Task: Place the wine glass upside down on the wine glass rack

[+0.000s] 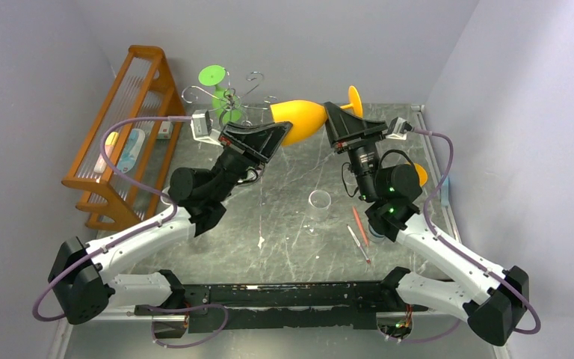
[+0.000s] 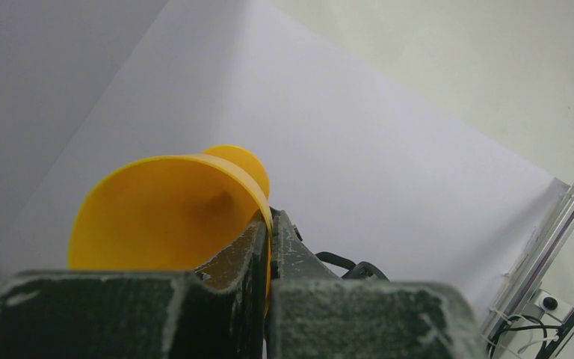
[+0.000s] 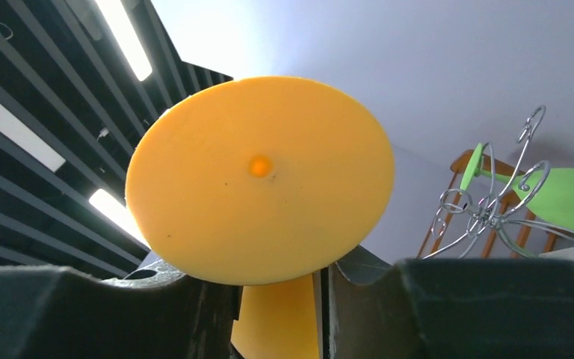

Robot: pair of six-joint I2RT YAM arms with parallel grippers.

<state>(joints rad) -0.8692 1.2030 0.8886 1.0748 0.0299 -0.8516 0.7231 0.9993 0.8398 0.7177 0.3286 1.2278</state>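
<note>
The orange wine glass (image 1: pixel 299 120) lies on its side in the air between both arms. My left gripper (image 1: pixel 275 136) is shut on the bowl's rim (image 2: pixel 270 224), one finger inside the bowl (image 2: pixel 172 209). My right gripper (image 1: pixel 334 114) reaches in just behind the round foot (image 3: pixel 261 179). Its jaws stand apart on either side of the glass (image 3: pixel 280 307), with a thin gap showing at the right finger (image 3: pixel 359 292); part of the stem shows. The silver wire wine glass rack (image 1: pixel 256 75) stands at the back left, also seen from the right wrist (image 3: pixel 486 213).
A green wine glass (image 1: pixel 211 75) hangs upside down on the wire rack. An orange wooden slatted rack (image 1: pixel 131 112) stands along the left wall. A clear tumbler (image 1: pixel 318 200) and two pens (image 1: pixel 360 228) lie on the table. An orange object (image 1: pixel 420 173) sits behind the right arm.
</note>
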